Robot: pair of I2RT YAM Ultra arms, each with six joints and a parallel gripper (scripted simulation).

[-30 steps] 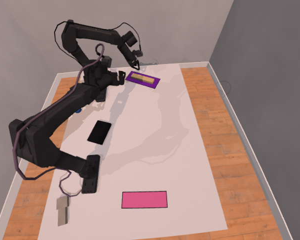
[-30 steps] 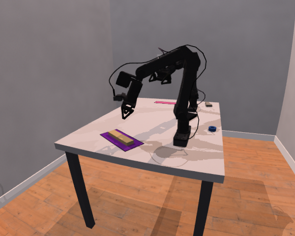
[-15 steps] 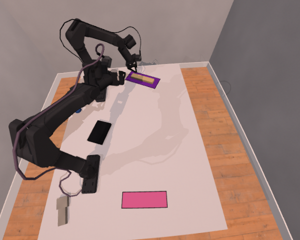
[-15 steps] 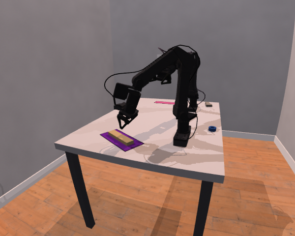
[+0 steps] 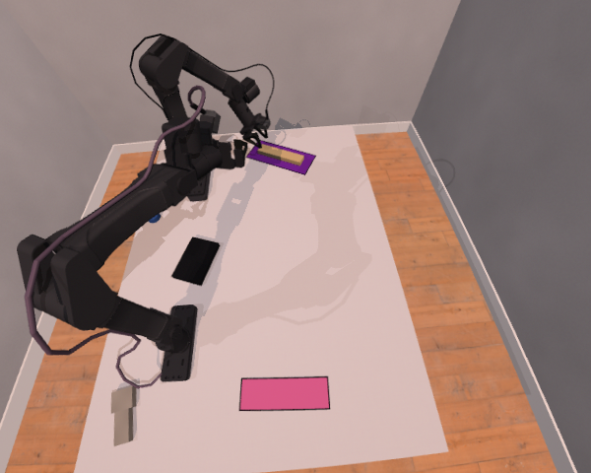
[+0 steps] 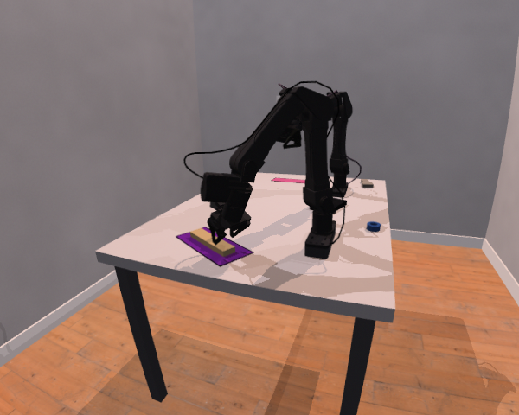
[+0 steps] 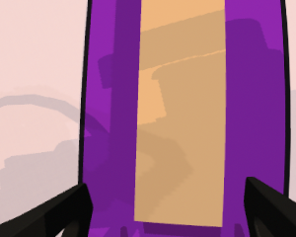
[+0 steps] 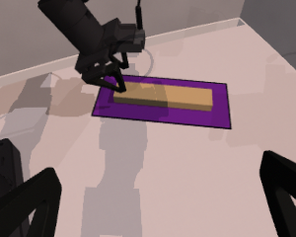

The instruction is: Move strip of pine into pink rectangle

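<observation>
The strip of pine [image 5: 292, 157] [image 6: 199, 234] [image 7: 183, 123] [image 8: 187, 96] lies flat, lengthwise on the purple rectangle [image 5: 305, 168] [image 6: 240, 252] [image 7: 257, 123] [image 8: 222, 114]. My left gripper [image 5: 262, 141] [image 6: 224, 239] [image 7: 164, 193] [image 8: 124, 79] is open, pointing down over one end of the strip. In its wrist view the fingertips stand on either side of the strip, with a gap on each side. How high they are is hard to tell. My right gripper [image 5: 243, 155] [image 8: 157, 170] is open and empty, raised above the table. The pink rectangle [image 5: 285, 393] [image 6: 289, 180] is at the other end of the table and bears nothing.
A black slab [image 5: 195, 260] lies between the two arm bases. A blue ring [image 5: 154, 218] [image 6: 373, 226] lies near the table edge behind the arms. A beige stepped block [image 5: 123, 422] [image 6: 367, 183] lies beyond the right arm's base. The purple rectangle is near a table edge.
</observation>
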